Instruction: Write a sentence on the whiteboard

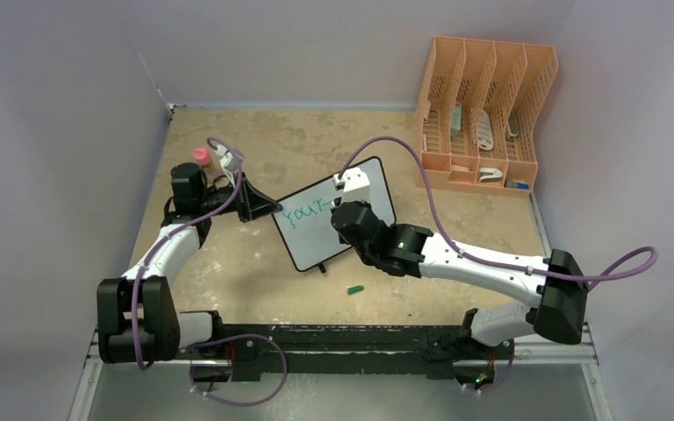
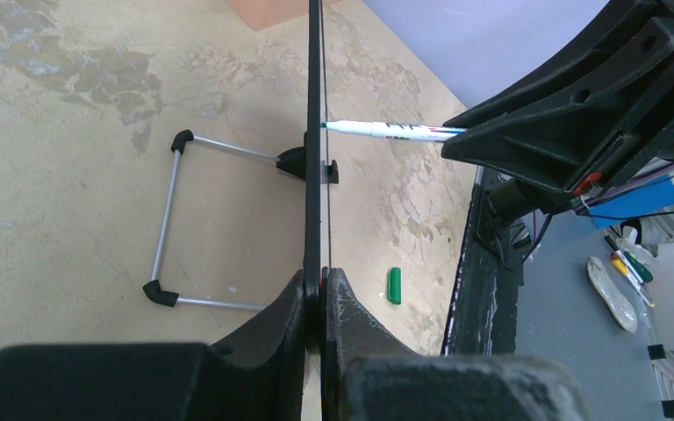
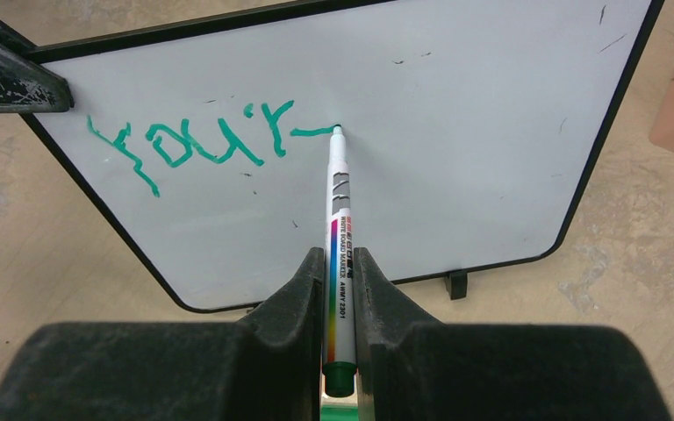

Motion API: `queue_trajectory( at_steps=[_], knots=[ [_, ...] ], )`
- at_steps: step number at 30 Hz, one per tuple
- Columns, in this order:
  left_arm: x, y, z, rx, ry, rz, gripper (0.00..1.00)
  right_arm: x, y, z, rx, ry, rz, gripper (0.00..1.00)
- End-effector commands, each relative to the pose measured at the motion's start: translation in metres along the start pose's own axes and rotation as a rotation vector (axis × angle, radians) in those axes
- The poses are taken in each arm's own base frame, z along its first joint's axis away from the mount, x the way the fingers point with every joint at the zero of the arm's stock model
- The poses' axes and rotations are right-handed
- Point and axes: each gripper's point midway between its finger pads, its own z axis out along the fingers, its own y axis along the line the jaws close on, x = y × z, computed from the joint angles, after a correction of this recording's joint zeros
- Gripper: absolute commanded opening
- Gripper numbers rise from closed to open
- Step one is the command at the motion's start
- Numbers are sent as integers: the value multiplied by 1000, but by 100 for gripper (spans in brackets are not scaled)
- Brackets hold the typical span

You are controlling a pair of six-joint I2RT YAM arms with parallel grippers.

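The whiteboard [image 1: 318, 244] stands tilted mid-table, with teal-green lettering [image 1: 305, 210] on its left half. In the right wrist view the board [image 3: 465, 167] bears the lettering [image 3: 193, 147], which reads about "you'r" followed by a dash. My right gripper [image 3: 340, 261] is shut on a white marker [image 3: 339, 210] whose tip touches the board at the end of the dash. My left gripper [image 2: 323, 282] is shut on the board's black edge [image 2: 314, 132], at its left corner [image 1: 268, 209]. The marker [image 2: 386, 131] also shows in the left wrist view.
A green marker cap [image 1: 355, 288] lies on the table in front of the board. An orange file rack [image 1: 483, 114] stands at the back right. A pink-capped bottle [image 1: 202, 156] is behind the left arm. The board's wire stand [image 2: 168, 210] rests behind it.
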Motion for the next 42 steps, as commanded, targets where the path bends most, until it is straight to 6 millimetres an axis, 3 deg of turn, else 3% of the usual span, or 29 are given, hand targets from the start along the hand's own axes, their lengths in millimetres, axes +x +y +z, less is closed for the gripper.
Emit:
queue_trajectory(
  at_steps=[1, 16, 42],
  knots=[
    [-6, -8, 2, 43, 8, 48, 0, -28, -5, -4, 21, -70, 44, 0],
    [-6, -8, 2, 41, 8, 47, 0, -42, 9, -4, -46, -111, 28, 0],
    [-6, -4, 3, 32, 10, 37, 0, -27, 19, -4, -109, -61, -10, 0]
  ],
)
